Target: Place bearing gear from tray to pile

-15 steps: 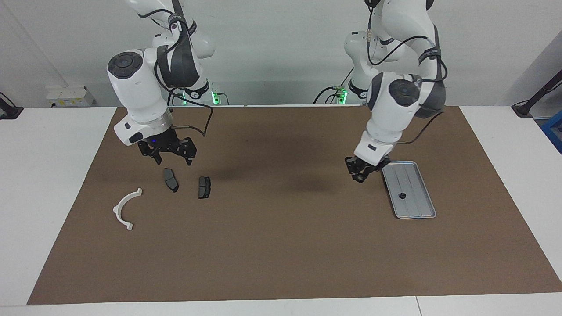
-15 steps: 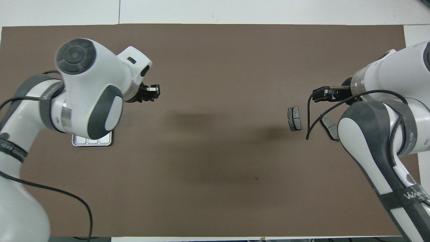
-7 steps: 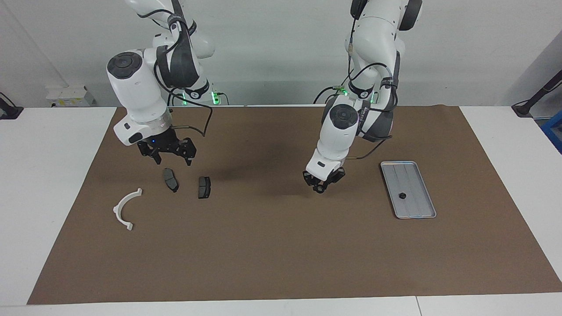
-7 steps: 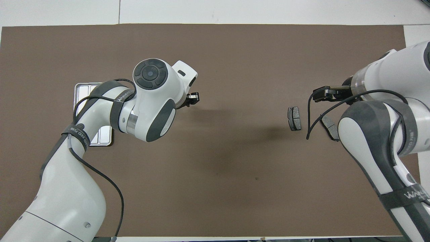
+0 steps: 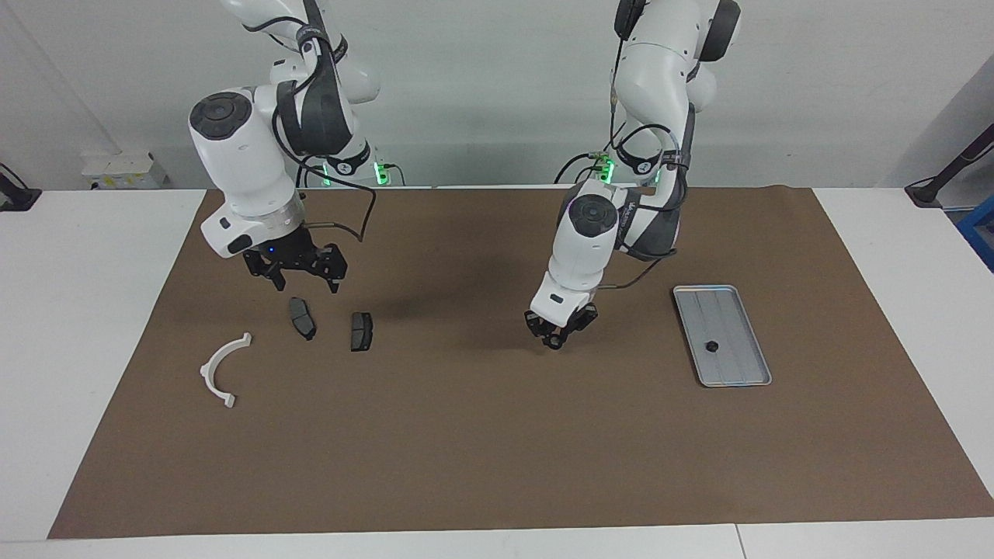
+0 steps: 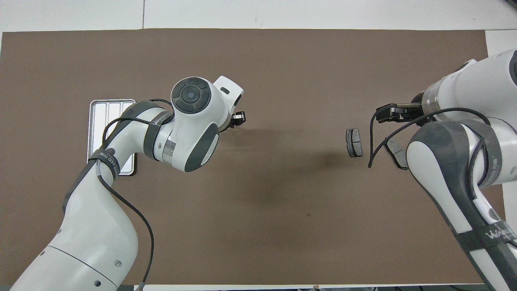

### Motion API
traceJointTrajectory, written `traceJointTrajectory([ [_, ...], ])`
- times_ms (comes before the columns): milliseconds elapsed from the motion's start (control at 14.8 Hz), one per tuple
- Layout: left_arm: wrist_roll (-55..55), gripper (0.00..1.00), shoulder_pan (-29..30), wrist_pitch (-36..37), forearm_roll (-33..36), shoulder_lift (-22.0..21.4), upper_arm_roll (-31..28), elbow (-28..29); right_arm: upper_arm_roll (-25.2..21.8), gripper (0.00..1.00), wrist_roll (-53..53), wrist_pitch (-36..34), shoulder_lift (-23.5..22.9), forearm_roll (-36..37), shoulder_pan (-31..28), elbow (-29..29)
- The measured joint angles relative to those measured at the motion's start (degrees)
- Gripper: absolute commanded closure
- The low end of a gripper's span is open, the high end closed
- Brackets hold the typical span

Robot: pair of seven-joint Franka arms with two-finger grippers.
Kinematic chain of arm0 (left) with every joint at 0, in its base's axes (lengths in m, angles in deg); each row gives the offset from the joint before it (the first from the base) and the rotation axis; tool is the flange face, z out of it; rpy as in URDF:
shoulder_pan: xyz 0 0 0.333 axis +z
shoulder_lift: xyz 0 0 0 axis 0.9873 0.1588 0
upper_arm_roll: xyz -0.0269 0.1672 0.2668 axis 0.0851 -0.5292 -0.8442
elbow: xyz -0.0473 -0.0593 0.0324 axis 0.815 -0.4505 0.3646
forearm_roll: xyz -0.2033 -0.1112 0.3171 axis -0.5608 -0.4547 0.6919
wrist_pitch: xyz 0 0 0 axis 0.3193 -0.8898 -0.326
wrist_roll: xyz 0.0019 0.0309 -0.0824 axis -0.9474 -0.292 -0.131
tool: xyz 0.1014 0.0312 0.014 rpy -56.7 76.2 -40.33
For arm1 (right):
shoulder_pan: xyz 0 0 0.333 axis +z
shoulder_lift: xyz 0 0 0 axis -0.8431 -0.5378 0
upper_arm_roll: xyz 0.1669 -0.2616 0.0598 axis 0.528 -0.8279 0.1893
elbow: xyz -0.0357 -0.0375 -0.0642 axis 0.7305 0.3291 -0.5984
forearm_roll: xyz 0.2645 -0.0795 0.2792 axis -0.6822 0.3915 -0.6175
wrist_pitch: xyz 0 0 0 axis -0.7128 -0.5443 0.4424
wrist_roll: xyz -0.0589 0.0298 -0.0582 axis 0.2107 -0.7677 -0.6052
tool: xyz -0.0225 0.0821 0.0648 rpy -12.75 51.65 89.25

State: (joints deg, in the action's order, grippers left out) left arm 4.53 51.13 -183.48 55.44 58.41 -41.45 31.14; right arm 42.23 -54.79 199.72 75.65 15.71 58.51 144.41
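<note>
Although my left pincer hangs low over the bare brown mat, roughly midway between the tray and the pile, I cannot tell whether its tips are pressed together or pinching something small. The overhead view shows only a dark tip poking out from under my wrist.

The one bearing gear I can see, a small dark piece, lies on the tray, a little farther from my bases than the tray's middle. It is well apart from my left pincer, toward my left arm's end of the table, and nothing touches it. From overhead my own left arm covers that part of the tray.

My right pincer waits with its fingers spread wide and nothing between them, over the pile and high above one of the brake-pad pieces.

Counted: one tray, with one gear on it. In the pile there are two dark brake-pad pieces, the second just beside the first and apart from it. There is also one white half-ring bracket, farther from my bases and nearer my right arm's end of the table
</note>
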Motion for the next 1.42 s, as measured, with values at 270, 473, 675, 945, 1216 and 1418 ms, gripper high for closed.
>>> traceJointTrajectory([
  [270,0.50,0.99,-0.06,-1.81,0.00,0.26,0.04,1.08,0.00,0.00,0.00,0.00,0.00,0.00,0.00,0.00],
  [473,0.69,0.99,-0.65,-3.56,0.00,0.30,0.05,2.94,0.00,0.00,0.00,0.00,0.00,0.00,0.00,0.00],
  [675,1.60,0.98,-1.76,-6.72,0.00,0.30,0.05,5.59,0.01,0.00,0.00,0.00,0.00,0.00,0.03,0.00],
  [945,1.87,0.01,-2.16,-7.36,0.12,0.15,-0.15,6.16,0.01,0.00,0.00,0.00,0.00,0.00,0.03,0.00],
  [1216,1.82,0.00,-2.15,-7.28,0.89,0.13,-0.68,6.04,0.03,0.00,0.00,0.00,0.00,0.00,0.03,0.01],
  [1418,0.78,0.00,-1.13,-5.40,1.38,-0.25,-1.68,4.72,0.08,0.00,0.00,0.00,0.00,0.00,0.26,0.03],
])
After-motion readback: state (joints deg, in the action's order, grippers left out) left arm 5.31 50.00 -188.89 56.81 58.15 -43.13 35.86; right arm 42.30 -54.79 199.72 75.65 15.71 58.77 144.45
